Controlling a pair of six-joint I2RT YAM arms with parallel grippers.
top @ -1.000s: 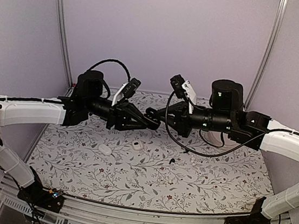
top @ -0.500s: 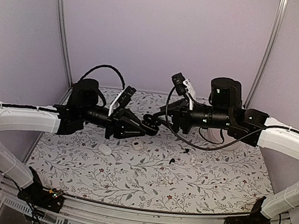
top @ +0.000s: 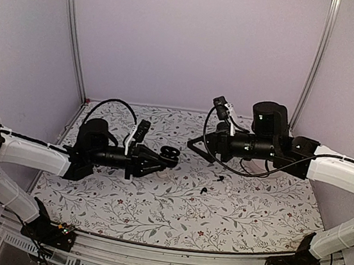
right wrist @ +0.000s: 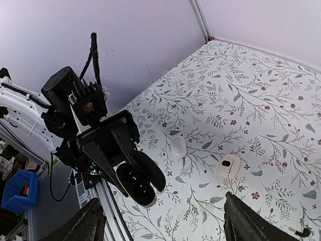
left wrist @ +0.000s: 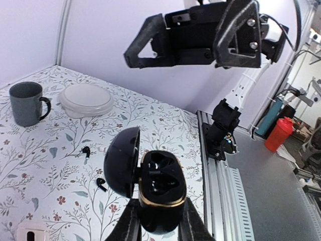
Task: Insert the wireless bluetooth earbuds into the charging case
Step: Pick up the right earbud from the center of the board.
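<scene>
Black charging case [top: 170, 153] in top view: pinched in my left gripper [top: 161, 158] over the floral table [top: 250, 219]; one earbud [top: 221, 177] and the other earbud [top: 203, 191] lie loose. Left wrist: lid up, both sockets empty. Right wrist: right gripper [right wrist: 163, 221] spread wide, holding nothing. Both insertions pending.

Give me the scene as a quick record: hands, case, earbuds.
left hand: shut on glossy black oval charging case, held above the table
case lid: open, wells look empty
right hand: open, empty, in the air opposite the case
black wireless earbuds: two, loose on floral-print table
task state: neither earbud inserted yet
</scene>
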